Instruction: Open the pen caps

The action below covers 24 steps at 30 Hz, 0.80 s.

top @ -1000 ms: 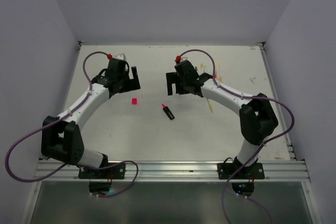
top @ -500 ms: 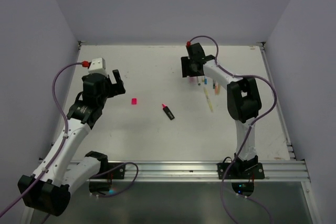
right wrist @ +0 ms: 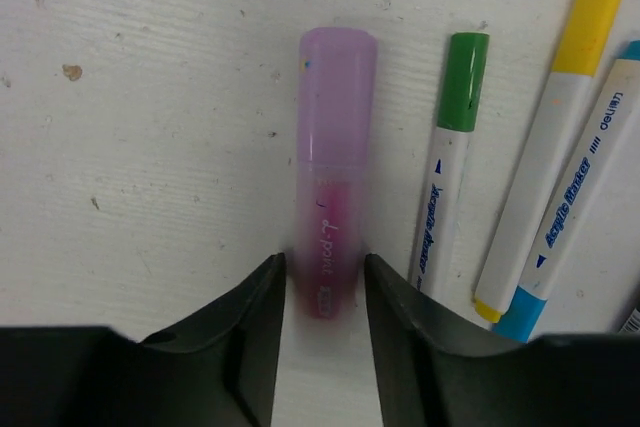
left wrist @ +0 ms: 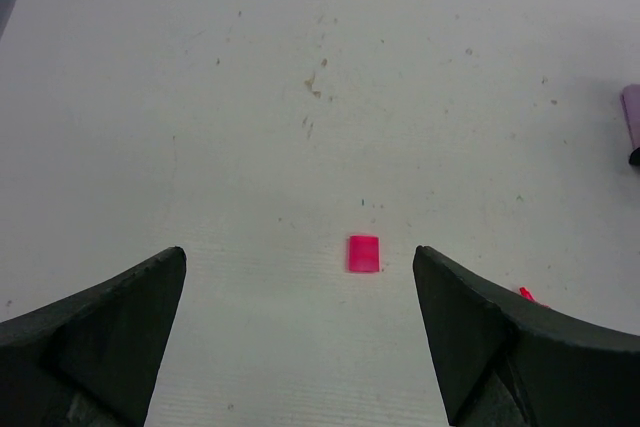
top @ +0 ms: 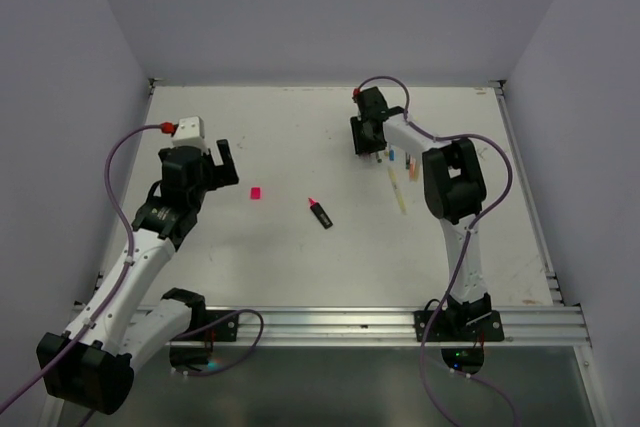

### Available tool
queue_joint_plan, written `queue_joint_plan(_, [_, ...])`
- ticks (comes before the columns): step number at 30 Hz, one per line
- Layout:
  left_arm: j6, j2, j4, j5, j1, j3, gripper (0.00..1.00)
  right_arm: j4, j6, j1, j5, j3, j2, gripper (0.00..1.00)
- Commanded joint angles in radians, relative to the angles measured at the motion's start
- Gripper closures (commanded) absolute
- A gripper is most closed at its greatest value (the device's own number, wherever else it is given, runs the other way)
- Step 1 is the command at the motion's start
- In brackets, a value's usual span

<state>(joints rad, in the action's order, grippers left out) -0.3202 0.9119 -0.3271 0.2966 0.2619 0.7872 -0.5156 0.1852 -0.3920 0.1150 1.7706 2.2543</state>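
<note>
A fat lilac pen (right wrist: pixel 336 209) lies on the white table with its lilac cap (right wrist: pixel 337 97) on, pointing away from the wrist. My right gripper (right wrist: pixel 325 282) has closed onto its pink barrel, one finger against each side. From above, the right gripper (top: pixel 369 144) sits at the left end of a cluster of pens (top: pixel 402 160). A loose pink cap (top: pixel 256 193) lies near the table's middle, and an uncapped black-and-pink pen (top: pixel 321 214) lies to its right. My left gripper (top: pixel 223 163) hovers open, with the pink cap (left wrist: pixel 364 253) ahead of its fingertips, untouched.
Right of the lilac pen lie a green-capped marker (right wrist: pixel 453 177), a yellow-capped marker (right wrist: pixel 556 117) and a blue-ended marker (right wrist: pixel 590 177), close side by side. A thin yellow pen (top: pixel 399 193) lies nearer the front. Walls close in the table on three sides.
The right arm reached back to the pen cluster and its jaws closed from wide open onto the lilac pen. The left arm drew back leftward, its jaws still open.
</note>
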Motion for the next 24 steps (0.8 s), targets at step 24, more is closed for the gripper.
queue_joint_plan(24, [-0.301,0.016,0.388,-0.625,0.01,-0.02,0.07,0.377,0.117,-0.41,-0.047,-0.628,-0.791,1.0])
